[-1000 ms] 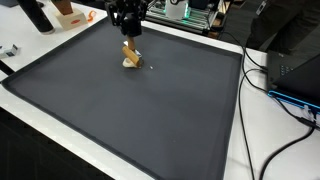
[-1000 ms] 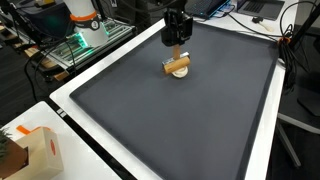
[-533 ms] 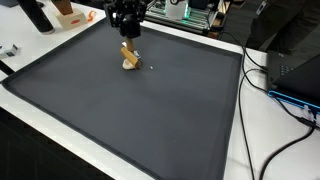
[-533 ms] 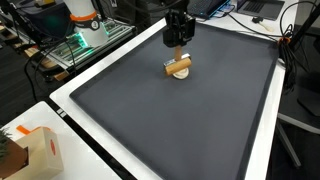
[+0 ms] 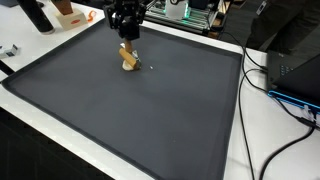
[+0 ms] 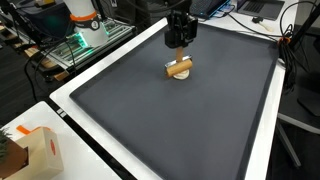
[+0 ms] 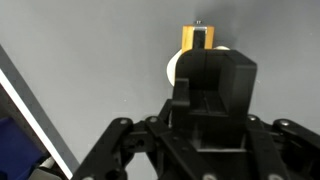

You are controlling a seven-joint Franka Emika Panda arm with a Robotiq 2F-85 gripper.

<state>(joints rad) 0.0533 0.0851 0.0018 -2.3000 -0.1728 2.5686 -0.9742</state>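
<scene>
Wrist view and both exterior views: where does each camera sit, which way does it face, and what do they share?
Exterior view: raised, looking down across the dark grey mat to the black gripper near its far edge; only gripper and wrist show.
Exterior view: raised beside a cardboard box, facing the gripper across the mat; again only gripper and wrist.
Wrist view: on the wrist, looking down past the gripper and its black body at the mat.
Shared: all three show the tan wooden block at the gripper's tip.

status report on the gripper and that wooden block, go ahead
Gripper directly over wooden block, shut on it. Block against white disc on black mat. Nothing close in the way.
</scene>
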